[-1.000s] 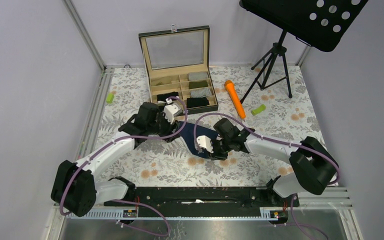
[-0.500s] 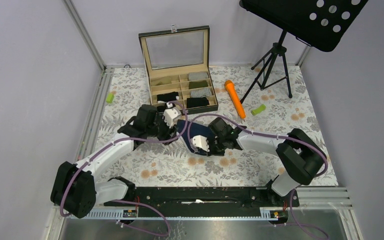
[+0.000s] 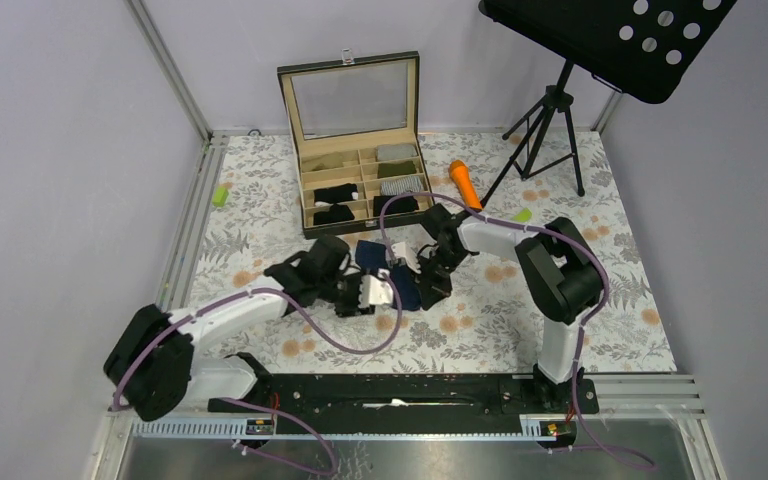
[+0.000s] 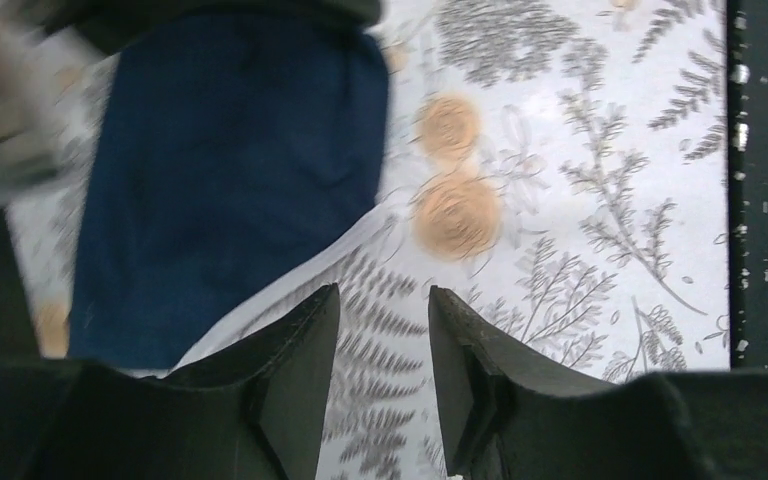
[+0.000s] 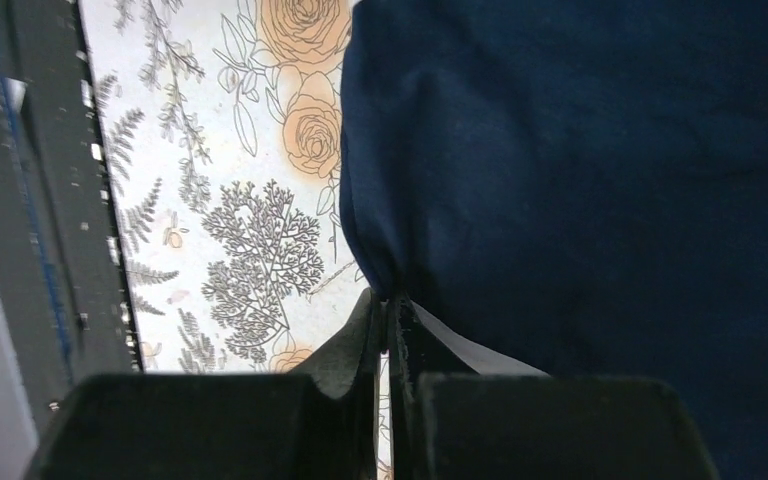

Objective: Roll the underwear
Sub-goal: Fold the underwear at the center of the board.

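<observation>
Navy underwear (image 5: pixel 580 180) looks unrolled, so rolling is all left; right gripper (image 5: pixel 390 305) pinches its edge tight, left gripper (image 4: pixel 384 296) sits slightly parted & empty.

The navy blue soft fabric brief with white trim (image 5: pixel 580 170) lay spread on the surface between the two grippers. The right gripper (image 5: pixel 390 300) was clamped on the brief's edge, where the cloth puckered and a strip of white trim ran out beside the fingertips. Ahead and to the left of the left gripper (image 4: pixel 384 300), whose jaws stood apart, the brief lay smooth, its white edge slanting toward one finger. A small black fabric bundle (image 3: pixel 334 213) and an olive-tan fabric bundle (image 3: pixel 326 163) sat well beyond both grippers.
</observation>
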